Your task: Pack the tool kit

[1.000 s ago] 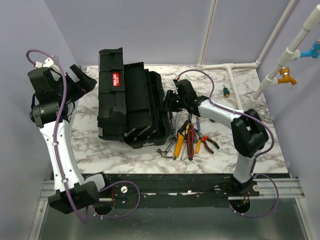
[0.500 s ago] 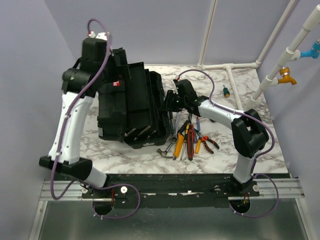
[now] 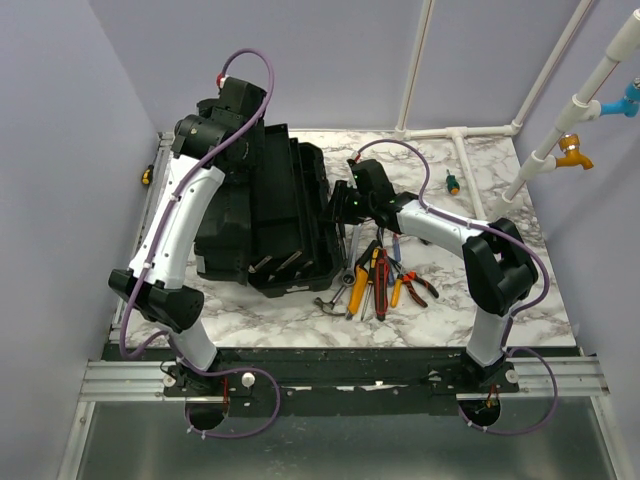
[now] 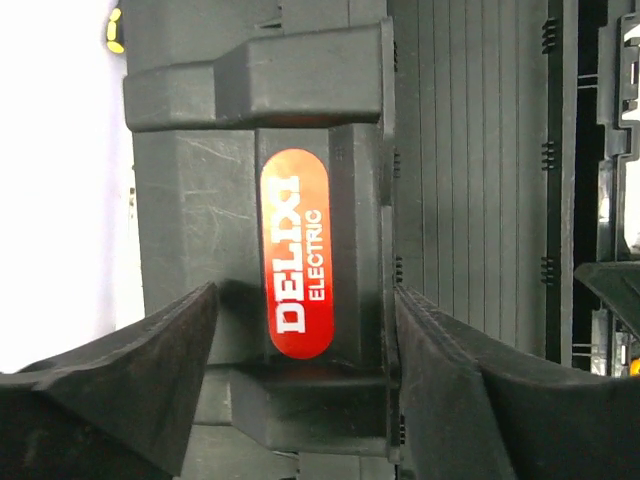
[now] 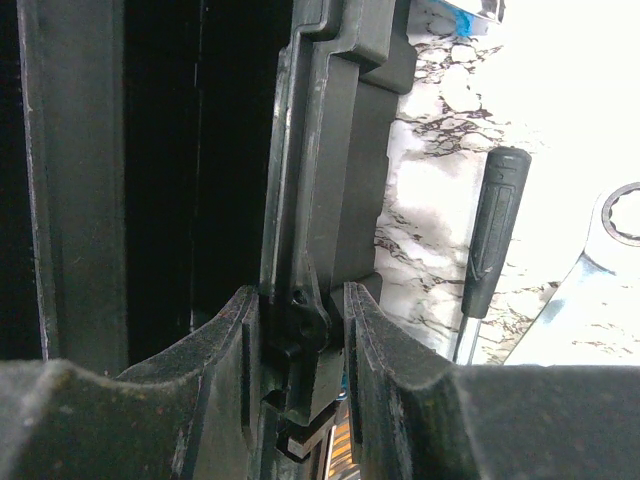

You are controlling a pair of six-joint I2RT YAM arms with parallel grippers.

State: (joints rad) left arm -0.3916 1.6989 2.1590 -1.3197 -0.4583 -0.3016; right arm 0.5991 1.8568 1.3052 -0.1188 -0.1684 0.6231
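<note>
- L claw (image 4: 307, 295): jaws wide, straddling the raised block w/ red label plate (image 4: 297, 255) on the toolbox (image 3: 270, 215) lid. Slim gap each side, nothing clamped yet.
- Key relation: block sits centred btwn the fingers, its long axis 12–6 in wrist view, fingers at 9 and 3, so square across it. Judgement: a squeeze should do, no re-aim needed.
- R claw (image 5: 300, 295): narrow, pinched on the box rim at its 3 o'clock side; looks to be steadying the box.
- Toolbox: big, black ribbed plastic, lying open mid-left on table (image 3: 250, 312). Long axis approx 12–6 in top view, lid half at 9 o'clock.
- Loose tools (image 3: 378, 280) (pliers, drivers, wrench, hammer) heaped at 4 o'clock, just beside the box; R arm nearer them.
- Judgement: packing barely begun, most tools not yet in.
</note>
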